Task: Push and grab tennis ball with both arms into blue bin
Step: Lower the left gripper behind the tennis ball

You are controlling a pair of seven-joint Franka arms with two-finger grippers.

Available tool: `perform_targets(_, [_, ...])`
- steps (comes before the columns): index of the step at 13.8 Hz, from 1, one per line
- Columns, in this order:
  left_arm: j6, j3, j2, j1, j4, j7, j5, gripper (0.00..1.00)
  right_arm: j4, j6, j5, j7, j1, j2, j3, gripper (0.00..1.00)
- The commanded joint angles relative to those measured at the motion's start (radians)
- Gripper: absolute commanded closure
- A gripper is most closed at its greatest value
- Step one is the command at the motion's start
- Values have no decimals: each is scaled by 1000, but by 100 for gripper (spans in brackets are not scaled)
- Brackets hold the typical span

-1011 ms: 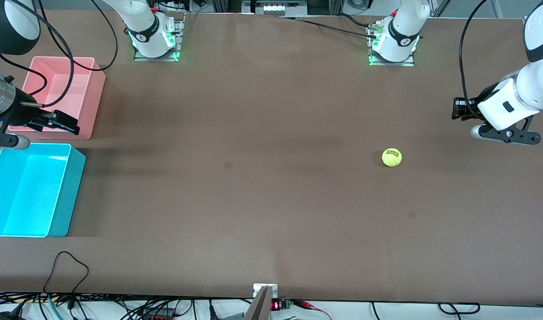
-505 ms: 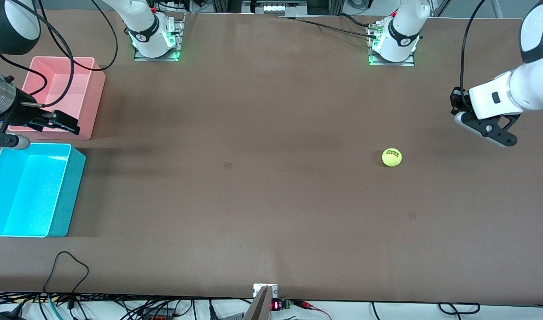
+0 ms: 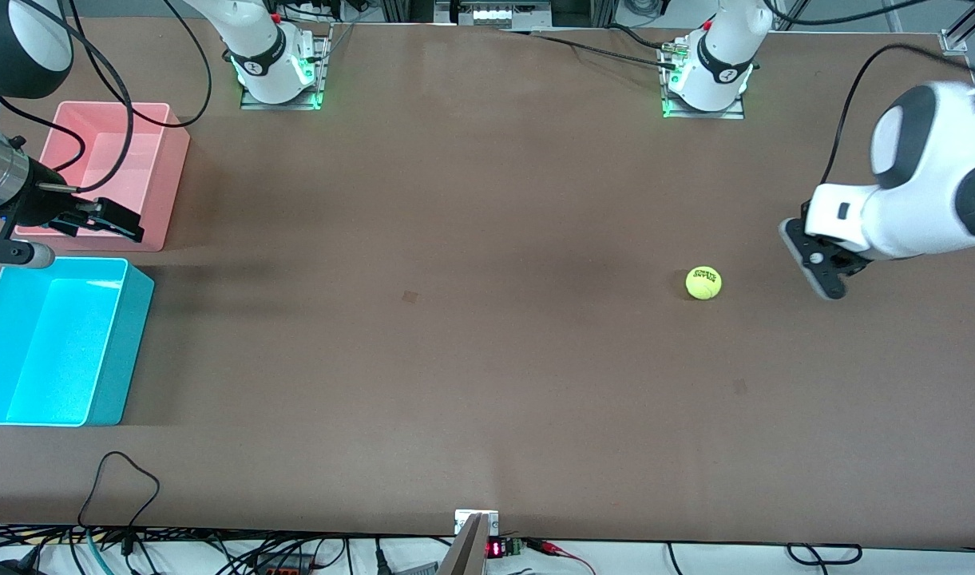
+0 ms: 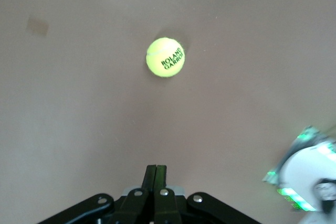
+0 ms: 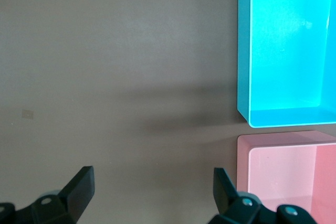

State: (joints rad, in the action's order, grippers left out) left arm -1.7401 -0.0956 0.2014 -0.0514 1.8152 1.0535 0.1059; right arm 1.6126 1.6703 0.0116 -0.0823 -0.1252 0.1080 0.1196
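Nearest the camera, at the right arm's end of the table: blue bin (image 3: 129, 351), open and with nothing inside. No ball delivered yet, so nothing of the task finished.

Farther up, well apart from the bin, toward the left arm's end: ball (image 3: 703, 283), resting on the bare table (image 3: 471, 359), lettering up, touched by nothing. Most of the table's length between it and the bin.

Just beside the ball, further toward the left arm's end: left gripper (image 3: 822, 275), well above the table, fingers clenched together on nothing. In the left wrist view, closed fingertips aimed straight at the ball with a clear gap between. Looks set as a pusher, lined up to knock the ball toward the right arm's end. Push apparently not yet begun.

Farther again, above the blue bin in the front view: right gripper (image 3: 108, 220), hanging over the near edge of the pink bin (image 3: 172, 188), fingers spread wide and holding nothing. Waiting.

Left to do, by this reading: push the ball across toward the bins, catch and grip it with the right gripper, then drop it in the blue bin, not the pink one beside it.
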Motion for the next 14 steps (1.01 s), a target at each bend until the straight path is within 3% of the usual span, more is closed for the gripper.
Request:
perform_targets(1, [-187, -3, -8, -22, 139, 222, 47, 100, 7, -4, -13, -14, -7, -14, 3, 0])
perform_targets(4, [-353, -3, 21, -24, 245, 383, 92, 100, 7, -4, -13, -14, -7, -14, 3, 0])
perform_targets(7, [-510, -1, 29, -21, 352, 387, 158, 100, 7, -6, -13, -14, -7, -14, 3, 0])
perform_targets(14, [-685, -3, 122, -80, 415, 358, 166, 100, 7, -6, -13, -14, -7, -14, 3, 0])
